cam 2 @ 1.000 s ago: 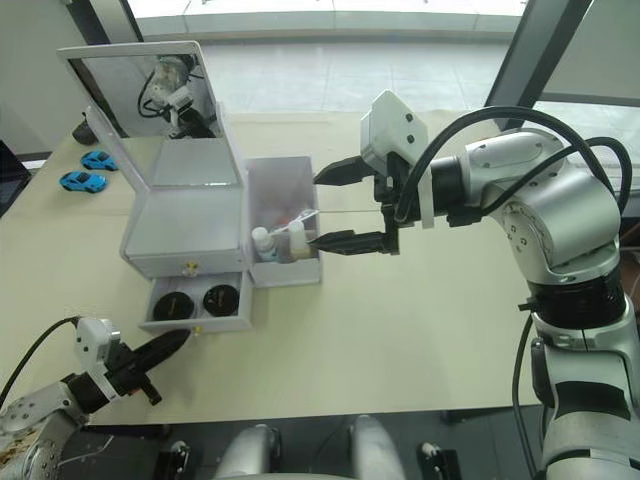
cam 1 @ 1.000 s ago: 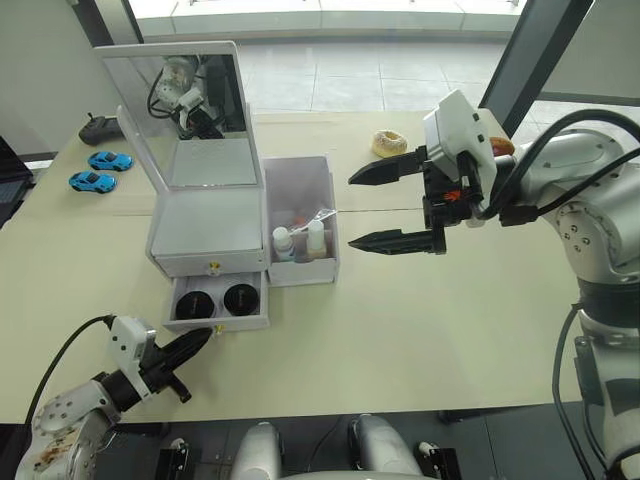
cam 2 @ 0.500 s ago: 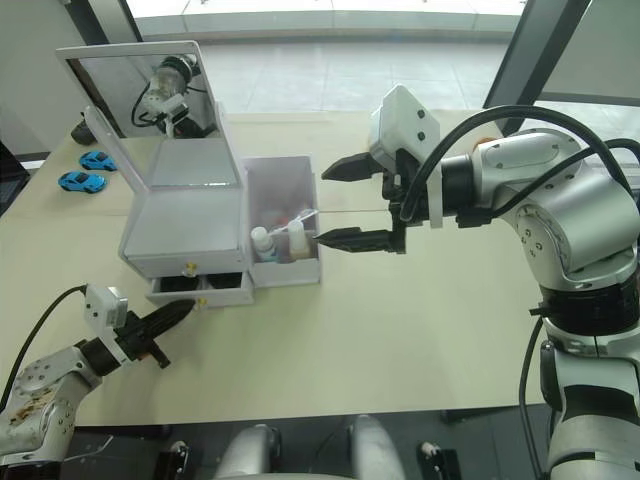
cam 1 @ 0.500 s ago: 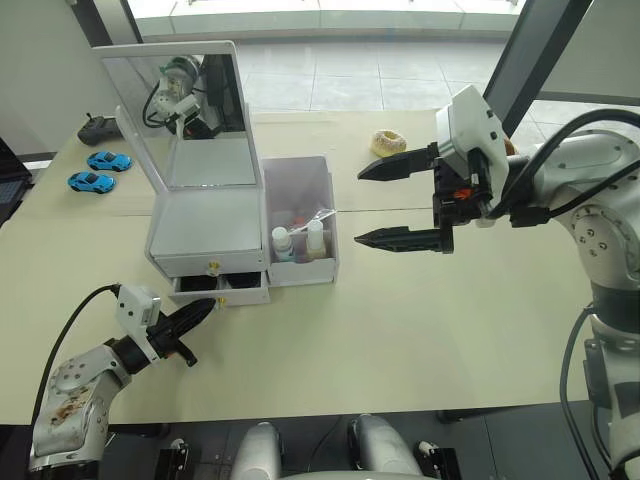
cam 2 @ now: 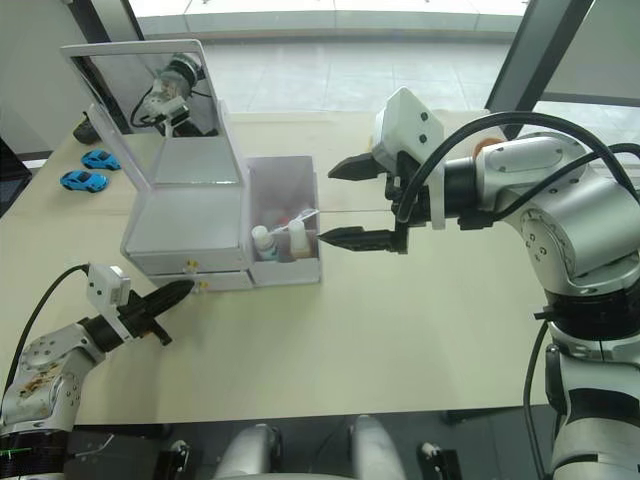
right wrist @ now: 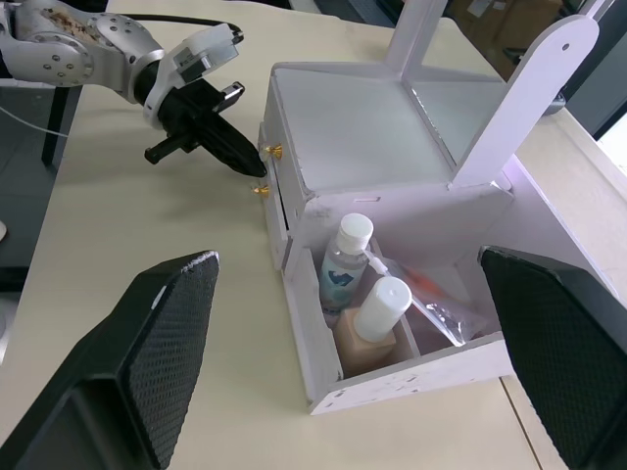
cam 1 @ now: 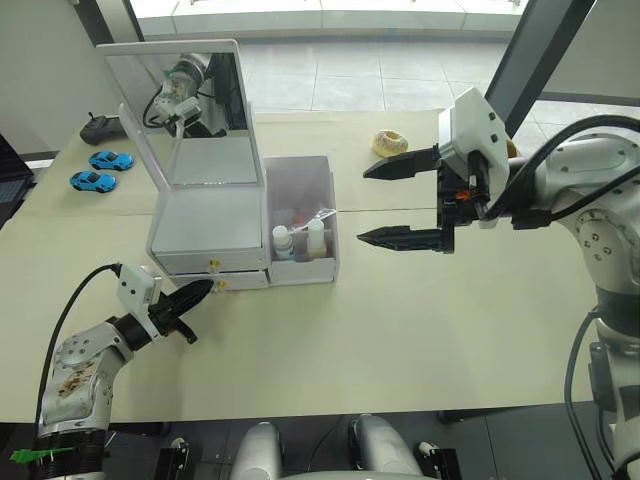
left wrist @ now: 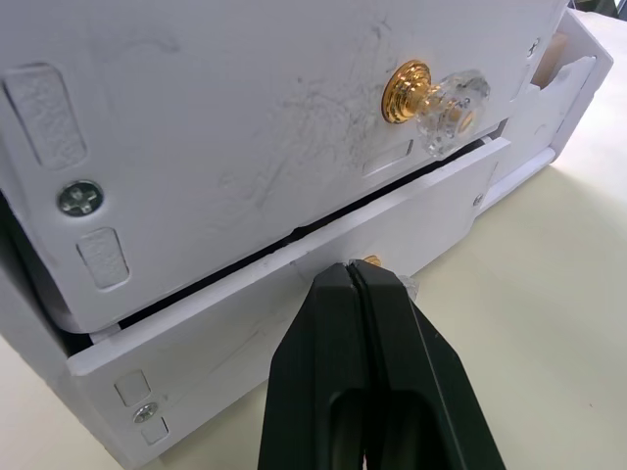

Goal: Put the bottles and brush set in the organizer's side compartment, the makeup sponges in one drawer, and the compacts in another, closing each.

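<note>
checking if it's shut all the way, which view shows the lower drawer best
The left wrist view: the lower drawer sits close up, a dark gap above its front, with the shut left pincer at its knob. The eye views show it small and nearly flush; the right wrist view sees one edge.

The white organizer [cam 1: 210, 225] stands on the bench with its mirrored lid [cam 1: 180, 115] raised upright. Its open side compartment [cam 1: 300, 215] holds two bottles standing at the front: a clear one with a white cap [right wrist: 345, 257] and a beige one with a white cap [right wrist: 370, 318], with the bagged brush set [right wrist: 431, 299] lying behind them. The lower drawer [left wrist: 294, 313] sits nearly shut, a thin gap showing above it; the upper drawer [left wrist: 255, 147] is closed.
</note>
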